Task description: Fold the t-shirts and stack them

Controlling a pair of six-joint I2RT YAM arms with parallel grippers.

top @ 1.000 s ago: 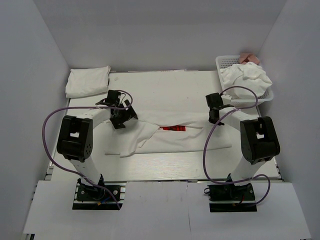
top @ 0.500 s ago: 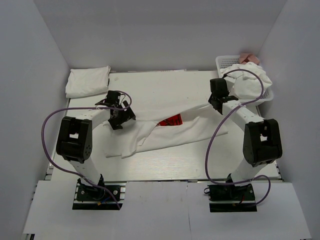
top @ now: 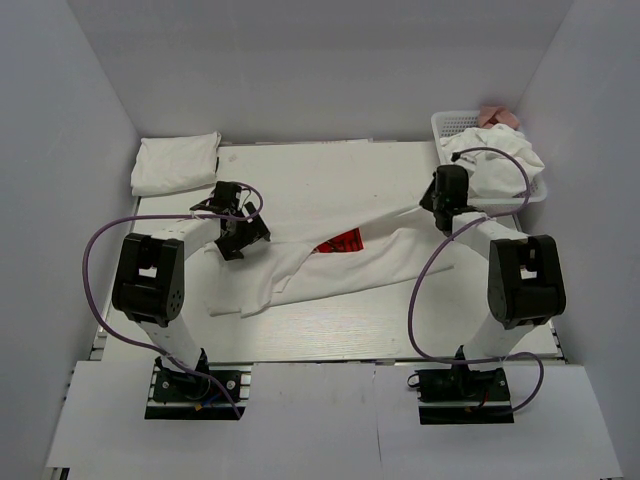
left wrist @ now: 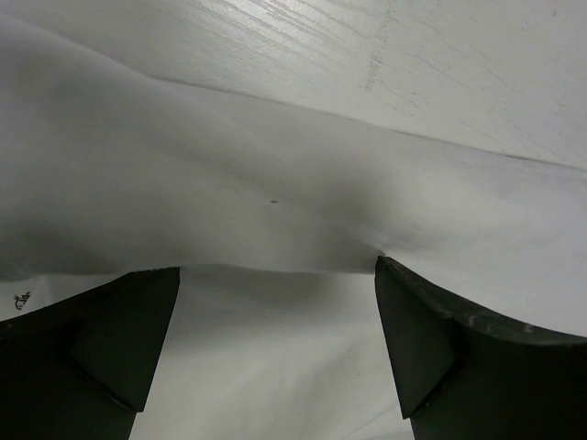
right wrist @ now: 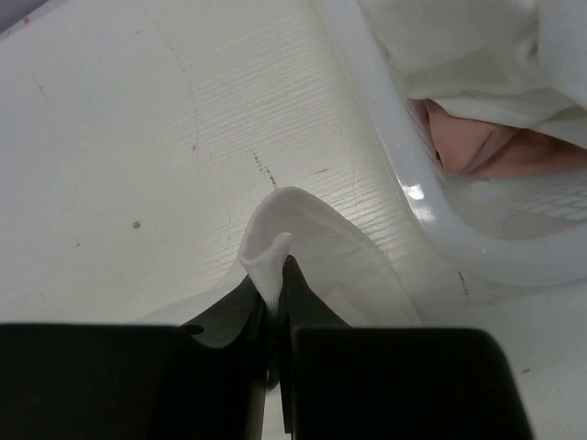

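White walls box in your white worktop [top: 330, 335], so it's pretty much white on white everywhere. Way over at the far left corner, a folded t-shirt [top: 175, 163] lies flat as a neat rectangle. A bit right of it and nearer you, your left hand [top: 238, 240] sits low over the left end of the t-shirt with the red print [top: 300, 275]. In the left wrist view its fingers [left wrist: 119, 353] stand wide apart with nothing gripped, just white cloth right below them.

That shirt sprawls rumpled across the middle of the worktop. Its red print [top: 343, 240] faces up near the centre, and its right end is drawn into a ridge that runs up to your right hand [top: 437, 207]. The right hand is clamped tight on a small pinch of that fabric, and in the right wrist view a little white peak pokes out between the closed fingers.

Just right of that, in the far right corner, a white basket [top: 448, 125] holds a crumpled heap of t-shirts [top: 495, 160], with something pink [top: 498, 117] tucked behind the heap.
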